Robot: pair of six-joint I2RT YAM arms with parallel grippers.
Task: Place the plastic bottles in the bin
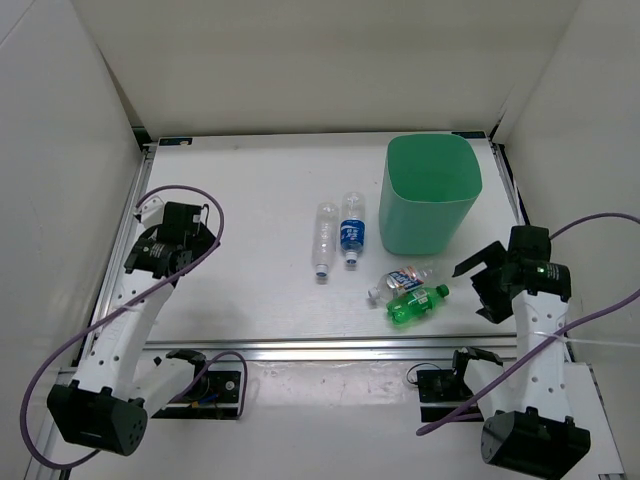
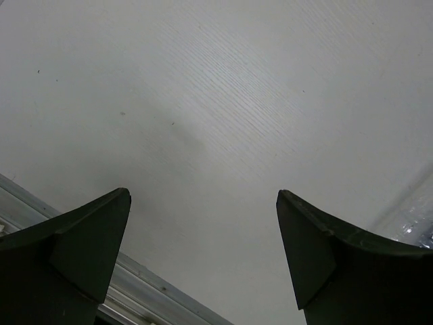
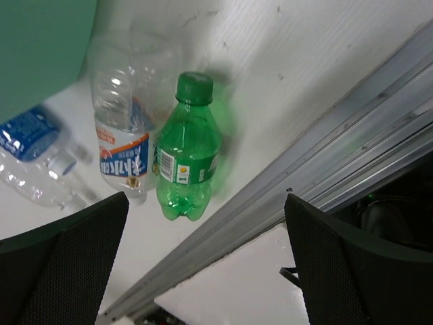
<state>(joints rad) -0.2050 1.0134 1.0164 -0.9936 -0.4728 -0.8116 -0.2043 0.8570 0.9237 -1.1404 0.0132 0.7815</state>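
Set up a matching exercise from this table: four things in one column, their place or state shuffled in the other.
Column one:
1. green bottle
2. bin
3. plain clear bottle
4. right gripper

Column two:
A. standing upright
B. open, holding nothing
C. lying down, rightmost of the bottles
D. lying down, leftmost of the bottles

Pairs: 1-C, 2-A, 3-D, 4-B

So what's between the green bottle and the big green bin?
A clear bottle with a blue-and-white label, lying beside the green bottle. The top view shows it.
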